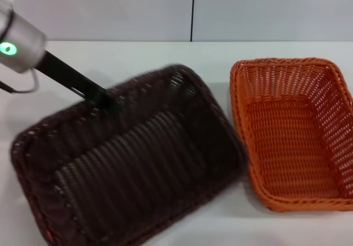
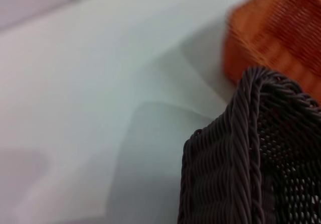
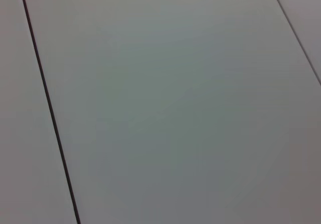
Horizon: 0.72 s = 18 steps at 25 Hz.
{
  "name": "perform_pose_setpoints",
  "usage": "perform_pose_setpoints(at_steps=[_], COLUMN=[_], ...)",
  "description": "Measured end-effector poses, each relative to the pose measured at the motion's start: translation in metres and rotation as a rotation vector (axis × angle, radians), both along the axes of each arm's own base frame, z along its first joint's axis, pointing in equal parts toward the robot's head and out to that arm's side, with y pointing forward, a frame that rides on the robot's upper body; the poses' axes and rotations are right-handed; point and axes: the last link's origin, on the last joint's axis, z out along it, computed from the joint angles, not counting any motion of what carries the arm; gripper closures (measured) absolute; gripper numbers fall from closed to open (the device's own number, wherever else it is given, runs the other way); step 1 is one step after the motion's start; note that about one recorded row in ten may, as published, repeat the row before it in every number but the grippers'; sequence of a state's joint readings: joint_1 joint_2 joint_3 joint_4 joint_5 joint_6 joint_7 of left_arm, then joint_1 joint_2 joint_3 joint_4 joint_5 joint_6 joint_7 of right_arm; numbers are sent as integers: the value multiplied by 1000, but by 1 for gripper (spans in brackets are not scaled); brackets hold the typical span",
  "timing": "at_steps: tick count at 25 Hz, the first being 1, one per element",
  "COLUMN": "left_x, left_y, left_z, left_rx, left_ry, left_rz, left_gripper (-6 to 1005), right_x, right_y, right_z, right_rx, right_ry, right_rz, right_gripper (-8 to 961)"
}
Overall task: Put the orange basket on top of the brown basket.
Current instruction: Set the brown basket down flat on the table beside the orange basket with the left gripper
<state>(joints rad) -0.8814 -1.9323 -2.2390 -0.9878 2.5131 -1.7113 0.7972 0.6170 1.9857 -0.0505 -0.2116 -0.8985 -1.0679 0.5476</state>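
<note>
Orange wicker basket (image 1: 292, 133) on desk (image 1: 138, 55), just right of brown basket (image 1: 127, 158), apart from it. Likely light, stiff, open weave; braided rim best hold. Brown basket looks tilted, far rim raised. Left end effector (image 1: 102, 100) at that far rim, apparently clamped on it. Right end effector unseen.

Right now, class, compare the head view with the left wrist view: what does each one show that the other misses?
Only the head view shows the left gripper at the brown basket's far rim, and both baskets whole, side by side. Only the left wrist view shows one corner of the brown basket close up, and its outer wall. Both show the orange basket and the white table.
</note>
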Motion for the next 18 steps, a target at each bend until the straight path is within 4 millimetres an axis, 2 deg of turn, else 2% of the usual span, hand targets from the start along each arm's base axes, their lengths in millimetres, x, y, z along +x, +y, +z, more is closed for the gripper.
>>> perform_pose_setpoints(at_steps=[1,4,7,11,15,16,18], left_x=[4,11,16,36,44,53,55], left_y=[2,2,2,3,4,5,6], left_z=[-20,-44,-54,-76,-86,-94,-95], left_rx=[-46,-98,-116,-132,-138,-142,-139], left_ry=[-19,-39,-49,-75,-94,-142,-152], left_rz=[-15,-47,-71,-162,-193,-212,-217], left_gripper=[803,803,803,802,802,802,802], right_x=[1,1,2,2,1,1,2], right_y=[-1,-2,-3,-3,-3,-3,-4], right_z=[0,-1,-1,-2,-3,-3,-3], right_rx=[0,0,1,-2,-7,-7,-7], right_ry=[0,1,2,2,1,1,1], right_rz=[-2,-3,-2,1,3,2,0], right_gripper=[372,372,372,373,373,373,373])
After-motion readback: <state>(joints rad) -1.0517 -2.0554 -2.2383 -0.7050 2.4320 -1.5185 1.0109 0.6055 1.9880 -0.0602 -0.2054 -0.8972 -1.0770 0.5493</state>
